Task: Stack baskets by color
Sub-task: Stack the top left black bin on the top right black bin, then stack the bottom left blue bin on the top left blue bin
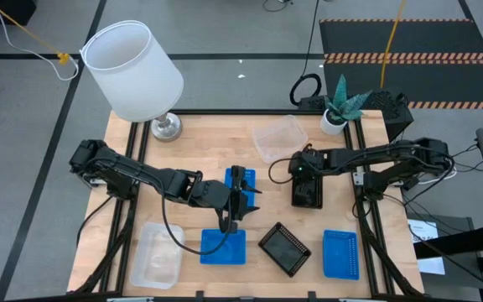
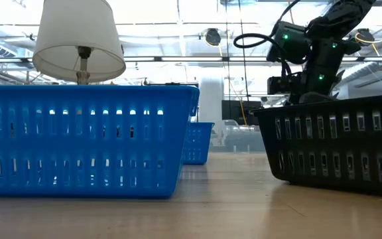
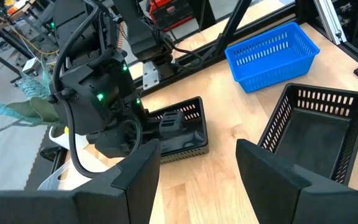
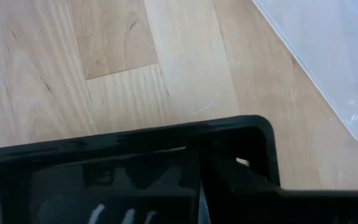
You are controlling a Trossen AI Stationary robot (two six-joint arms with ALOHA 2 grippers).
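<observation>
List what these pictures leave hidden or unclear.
- High view: the left gripper and its arm cover most of the blue basket under it; whether it is one basket or a stack cannot be told.
- High view: the right gripper hides one end of the black basket; what its fingers touch is unclear.
- Low view: the near blue basket blocks the table behind it.
- Right wrist view: the clear basket is cut off by the picture's edge.

- Your left arm reaches in from the left edge of the tabletop [image 1: 199, 147], elbow bent, forearm running toward the middle.
- Your left pincer [image 1: 238, 195] sits near the centre with its fingers [image 3: 138, 168] spread apart, nothing between them.
- Your right arm stretches in from the right edge, nearly straight.
- Your right pincer [image 1: 305, 172] points down, fingers closed.
</observation>
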